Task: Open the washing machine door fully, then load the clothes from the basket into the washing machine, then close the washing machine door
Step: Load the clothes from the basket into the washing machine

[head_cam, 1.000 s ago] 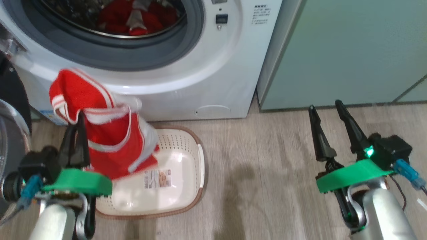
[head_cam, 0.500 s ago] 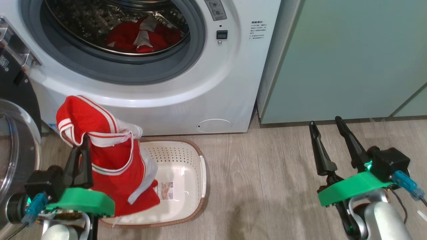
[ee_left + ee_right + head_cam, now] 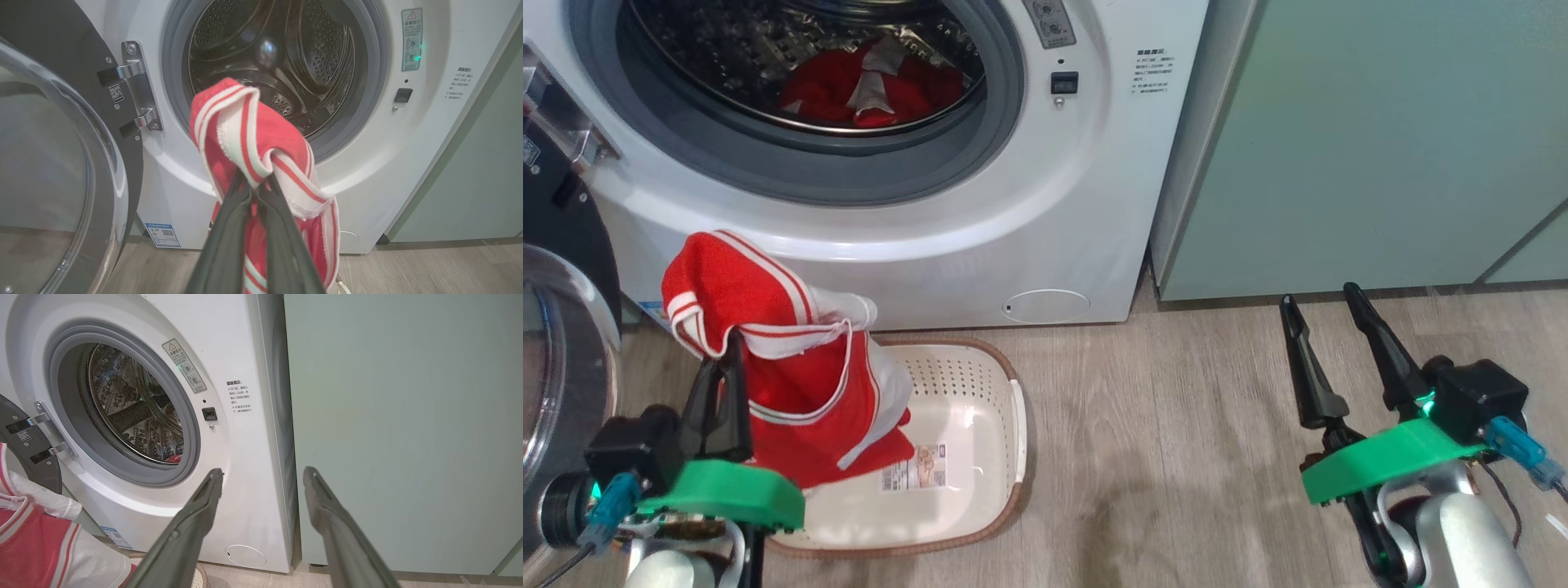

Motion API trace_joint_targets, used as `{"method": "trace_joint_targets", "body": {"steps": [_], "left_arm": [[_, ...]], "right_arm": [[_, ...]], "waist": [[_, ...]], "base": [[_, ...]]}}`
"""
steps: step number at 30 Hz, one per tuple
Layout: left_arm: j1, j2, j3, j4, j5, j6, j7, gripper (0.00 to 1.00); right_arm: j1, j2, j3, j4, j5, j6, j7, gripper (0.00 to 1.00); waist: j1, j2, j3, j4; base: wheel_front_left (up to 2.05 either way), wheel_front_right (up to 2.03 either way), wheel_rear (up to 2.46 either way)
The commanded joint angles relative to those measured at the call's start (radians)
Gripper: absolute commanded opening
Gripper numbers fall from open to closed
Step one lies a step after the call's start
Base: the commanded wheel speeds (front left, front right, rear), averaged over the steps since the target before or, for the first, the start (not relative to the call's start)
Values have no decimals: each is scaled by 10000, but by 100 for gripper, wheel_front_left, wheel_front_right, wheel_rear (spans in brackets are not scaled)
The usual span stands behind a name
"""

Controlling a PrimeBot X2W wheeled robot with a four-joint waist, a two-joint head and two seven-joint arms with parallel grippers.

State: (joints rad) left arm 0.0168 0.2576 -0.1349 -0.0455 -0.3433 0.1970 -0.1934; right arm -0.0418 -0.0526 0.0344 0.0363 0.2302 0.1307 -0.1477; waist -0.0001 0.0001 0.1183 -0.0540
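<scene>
Head view, lower left of frame: left tool (image 3: 732, 339) is closed on a red garment (image 3: 792, 384) with white stripes. The fabric is folded over the fingertips and hangs down in front of the basket (image 3: 984, 457). In the left wrist view the two fingers (image 3: 229, 228) are pinched together on the white-trimmed band, at centre frame.

The basket stands on the wood-look floor (image 3: 1176, 449), just in front of the washing machine (image 3: 980, 245), lower centre-left. A paper label is visible on its bottom.

The door (image 3: 560, 343) is swung open at the left edge of frame, glass bowl facing out.

A second red garment (image 3: 866, 82) lies inside the steel drum (image 3: 727, 49), top centre-left.

Right tool (image 3: 1319, 296) is at lower right, fingers spread apart and gripping nothing. It is well apart from the basket and hangs over bare floor before a pale green cabinet (image 3: 1380, 139).
</scene>
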Motion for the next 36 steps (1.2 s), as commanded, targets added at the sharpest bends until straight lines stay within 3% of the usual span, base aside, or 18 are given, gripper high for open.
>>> {"method": "trace_joint_targets", "body": {"steps": [1, 8, 16, 26, 36], "left_arm": [[-437, 262, 340, -346, -21, 55, -1, 0], [-883, 247, 337, -229, -195, -34, 20, 0], [-2954, 402, 231, 665, -512, -617, 287, 0], [-6715, 924, 254, 3794, -1000, -1461, 1327, 0], [-9968, 1993, 236, 7059, -1076, -1792, 3343, 0]], "right_arm": [[-131, 24, 194, -339, 70, 0, -8, 100], [-284, 24, 280, -411, 114, 0, -43, 100], [-731, 24, 559, -663, 205, 0, -177, 100], [-1412, 24, 1083, -695, 625, 0, -690, 100], [-1862, 24, 1602, -357, 1137, 0, -1086, 100]], "waist": [[1, -1, 10, 2], [1, -1, 313, -77], [1, -1, 1420, -564], [1, -1, 3046, -1680], [1, -1, 4056, -2700]], "base": [[0, 0, 0], [0, 0, 0], [0, 0, 0], [0, 0, 0], [0, 0, 0]]}}
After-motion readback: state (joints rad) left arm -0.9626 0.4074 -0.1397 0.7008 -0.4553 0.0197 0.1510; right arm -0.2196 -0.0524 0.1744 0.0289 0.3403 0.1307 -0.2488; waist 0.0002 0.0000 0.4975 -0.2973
